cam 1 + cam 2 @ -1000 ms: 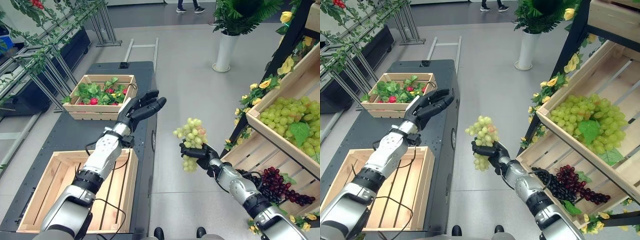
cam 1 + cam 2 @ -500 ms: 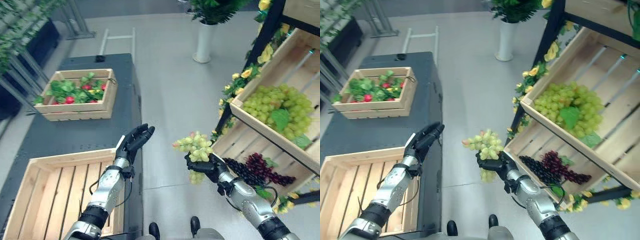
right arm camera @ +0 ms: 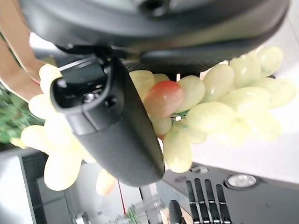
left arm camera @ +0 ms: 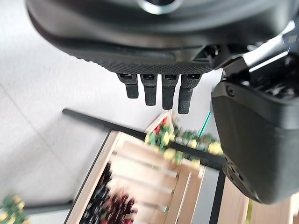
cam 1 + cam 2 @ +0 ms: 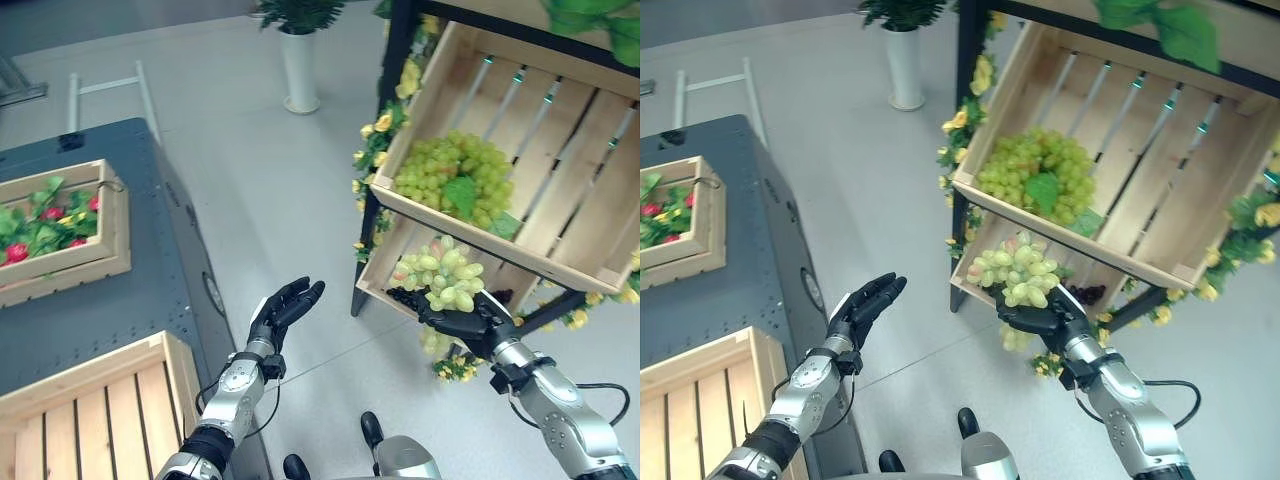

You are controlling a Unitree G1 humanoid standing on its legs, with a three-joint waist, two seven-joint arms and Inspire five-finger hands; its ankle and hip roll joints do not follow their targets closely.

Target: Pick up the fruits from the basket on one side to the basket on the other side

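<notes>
My right hand (image 5: 468, 322) is shut on a bunch of green grapes (image 5: 443, 277), held up in front of the lower shelf crate (image 5: 392, 284) that holds dark grapes. In the right wrist view the green grapes (image 3: 219, 100) bulge past my thumb (image 3: 117, 126). My left hand (image 5: 280, 310) is open and holds nothing, hanging over the floor beside the dark table (image 5: 120, 310). An empty wooden crate (image 5: 90, 410) sits at the table's near end. Another crate (image 5: 75, 270) with leaves and red fruit sits further back.
A slanted shelf crate (image 5: 540, 170) holds a pile of green grapes (image 5: 450, 178) with a leaf. Yellow flowers and leaves trim the black shelf frame (image 5: 395, 90). A white vase with a plant (image 5: 300, 65) stands on the grey floor behind.
The camera has swung right, so the shelf now fills the right half of the view and the table has slid left. The grape bunch stays in my right hand, now closer to the shelf.
</notes>
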